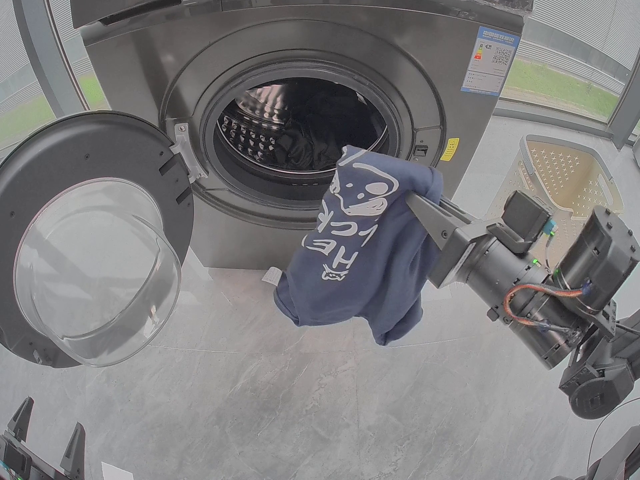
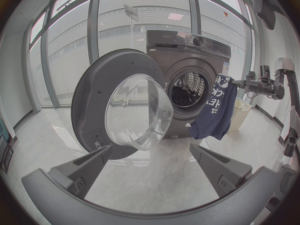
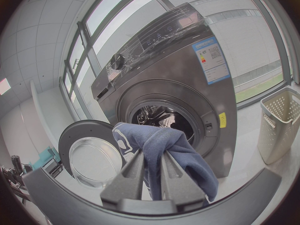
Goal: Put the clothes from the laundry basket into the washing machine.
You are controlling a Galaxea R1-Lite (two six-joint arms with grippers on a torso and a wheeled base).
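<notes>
Grey floor (image 1: 267, 408), navy white-printed shirt (image 1: 363, 255) hanging from right tool (image 1: 413, 201)

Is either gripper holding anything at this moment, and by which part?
The right gripper is shut on the navy shirt, pinching a bunched fold near its top; the rest hangs before the washing machine. The left gripper is open and empty.

Your head camera looks down on the washing machine (image 1: 300, 41) from close in front. Your left wrist camera sits low, farther back; the right one closer, facing the drum (image 3: 156, 114). All share the door (image 1: 87, 148) and blue shirt (image 1: 363, 255).
</notes>
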